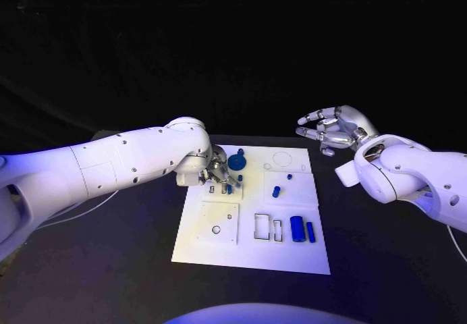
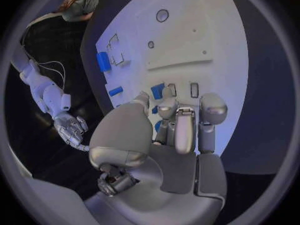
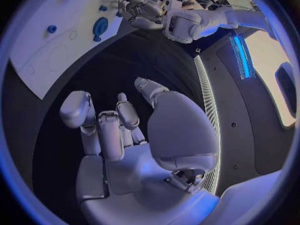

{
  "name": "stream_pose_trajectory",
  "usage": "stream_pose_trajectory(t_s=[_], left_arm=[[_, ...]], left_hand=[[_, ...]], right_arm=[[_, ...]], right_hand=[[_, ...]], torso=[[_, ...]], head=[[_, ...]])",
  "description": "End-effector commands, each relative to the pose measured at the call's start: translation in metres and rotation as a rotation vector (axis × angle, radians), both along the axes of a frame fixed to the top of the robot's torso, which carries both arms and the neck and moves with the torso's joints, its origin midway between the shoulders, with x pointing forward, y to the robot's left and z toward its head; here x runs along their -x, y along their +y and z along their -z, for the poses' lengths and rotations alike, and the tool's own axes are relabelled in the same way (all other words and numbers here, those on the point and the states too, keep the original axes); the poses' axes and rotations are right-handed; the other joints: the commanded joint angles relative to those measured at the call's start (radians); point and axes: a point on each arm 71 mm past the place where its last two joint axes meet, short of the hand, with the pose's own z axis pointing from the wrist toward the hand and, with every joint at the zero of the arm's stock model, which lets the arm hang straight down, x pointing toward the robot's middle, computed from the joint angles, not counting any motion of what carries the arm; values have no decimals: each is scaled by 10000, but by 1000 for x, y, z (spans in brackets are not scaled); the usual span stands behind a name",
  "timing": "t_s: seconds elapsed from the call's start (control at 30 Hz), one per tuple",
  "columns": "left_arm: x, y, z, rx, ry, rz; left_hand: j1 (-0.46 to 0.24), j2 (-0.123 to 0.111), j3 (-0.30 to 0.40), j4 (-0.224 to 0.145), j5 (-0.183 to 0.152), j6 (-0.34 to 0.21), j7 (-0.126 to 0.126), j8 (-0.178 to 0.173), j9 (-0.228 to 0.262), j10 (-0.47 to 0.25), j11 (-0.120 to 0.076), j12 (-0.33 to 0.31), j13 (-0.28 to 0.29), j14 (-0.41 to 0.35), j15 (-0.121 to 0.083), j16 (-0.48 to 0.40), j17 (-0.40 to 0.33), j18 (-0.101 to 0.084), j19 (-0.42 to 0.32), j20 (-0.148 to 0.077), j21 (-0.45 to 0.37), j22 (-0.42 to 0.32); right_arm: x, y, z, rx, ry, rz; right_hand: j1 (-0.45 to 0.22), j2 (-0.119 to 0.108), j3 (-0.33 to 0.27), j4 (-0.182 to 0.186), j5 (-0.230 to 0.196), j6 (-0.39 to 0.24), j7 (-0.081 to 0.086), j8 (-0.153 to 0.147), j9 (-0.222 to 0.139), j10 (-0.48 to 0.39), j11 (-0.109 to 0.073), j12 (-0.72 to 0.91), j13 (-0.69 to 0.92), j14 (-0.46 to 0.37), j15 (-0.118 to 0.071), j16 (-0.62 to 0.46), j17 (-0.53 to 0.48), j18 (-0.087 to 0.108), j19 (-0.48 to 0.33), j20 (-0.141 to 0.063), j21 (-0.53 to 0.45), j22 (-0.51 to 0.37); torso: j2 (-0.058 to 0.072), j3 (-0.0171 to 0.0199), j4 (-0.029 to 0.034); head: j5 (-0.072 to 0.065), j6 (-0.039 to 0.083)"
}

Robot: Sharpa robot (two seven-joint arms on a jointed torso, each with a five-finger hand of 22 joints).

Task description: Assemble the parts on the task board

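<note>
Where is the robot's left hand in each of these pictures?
Head view: left hand over the task board's far-left part.
Left wrist view: mid-picture, fingers over the board.
Right wrist view: beyond the board's far side.
Shared landmark: the white task board.

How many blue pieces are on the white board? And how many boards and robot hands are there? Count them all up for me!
Blue pieces: 7 in plain sight; the fingers over the board may hide more
White board: 1
Silver hands: 2, the left hand and the right hand
Total: 10
</note>
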Motion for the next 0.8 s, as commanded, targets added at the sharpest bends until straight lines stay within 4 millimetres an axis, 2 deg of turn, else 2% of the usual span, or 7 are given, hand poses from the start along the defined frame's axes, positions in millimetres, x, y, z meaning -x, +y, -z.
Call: stream_pose_trajectory(t_s=[0.03,0.27,0.43,0.53,0.63,0.7,0.8], left_arm=[[2,-2,1,52,202,179],[2,-3,1,99,214,184],[2,-3,1,170,236,161],[2,-3,1,274,244,111],[2,-3,1,395,296,56],[2,-3,1,493,349,8],[3,-3,1,656,444,-62]], left_hand=[[143,35,110,-7,-7,-62,24,22,17,-31,-5,22,8,671,-39,40,973,-105,23,42,64,11],[592,165,589,-10,-6,-113,18,-73,42,-53,-13,20,-14,670,-44,54,979,-105,6,53,100,53],[951,25,1309,-3,2,-105,14,-191,57,-76,-18,19,-32,667,-46,66,978,-108,-9,55,139,103],[1492,-174,2688,-22,-8,-135,-12,-307,84,-112,-57,0,-50,666,-88,77,981,-107,-27,35,163,130],[1594,-743,4681,-18,-18,-156,67,-287,232,-132,-53,-28,-89,662,-58,84,973,-104,-38,21,190,167],[1475,-1370,6811,-403,9,-217,50,-106,507,-85,-23,-25,-104,659,-60,91,967,-113,-69,53,199,173],[943,-1639,8026,-887,-3,-269,66,103,787,-9,-6,6,-98,659,-33,101,968,-112,-75,76,231,213]], right_arm=[[0,2,1,59,61,-163],[0,2,1,61,63,-162],[0,2,2,61,62,-163],[0,2,2,61,63,-163],[0,2,2,61,68,-167],[0,2,2,53,47,-167],[0,2,3,43,26,-169]], right_hand=[[-25,-51,18,57,61,-42,9,62,8,-62,-16,-25,-12,422,-14,-63,346,196,-42,-2,-46,-10],[-25,-51,18,57,61,-42,9,62,8,-62,-16,-25,-12,422,-14,-63,346,196,-42,-2,-46,-10],[-25,-51,18,57,61,-42,9,62,8,-62,-16,-25,-12,422,-14,-63,346,196,-42,-2,-46,-10],[-25,-51,18,57,61,-42,9,62,8,-62,-16,-25,-12,422,-14,-63,346,196,-42,-2,-46,-10],[-16,-49,27,54,93,-31,4,99,19,-53,-20,-18,-12,419,-18,-72,332,199,-46,-5,-71,-26],[-16,-49,27,54,93,-31,4,99,19,-53,-20,-18,-12,419,-18,-72,332,199,-46,-5,-71,-26],[-16,-50,28,55,96,-31,4,102,20,-45,-20,-11,-4,422,-18,-69,341,195,-36,-5,-57,-12]], torso=[[8,1,5],[10,1,7],[7,0,4],[8,-2,8],[11,-1,12],[9,0,8],[9,2,5]], head=[[-10,1],[-13,-25],[-14,-33],[-17,-44],[-17,-42],[-18,-49],[-7,-67]])
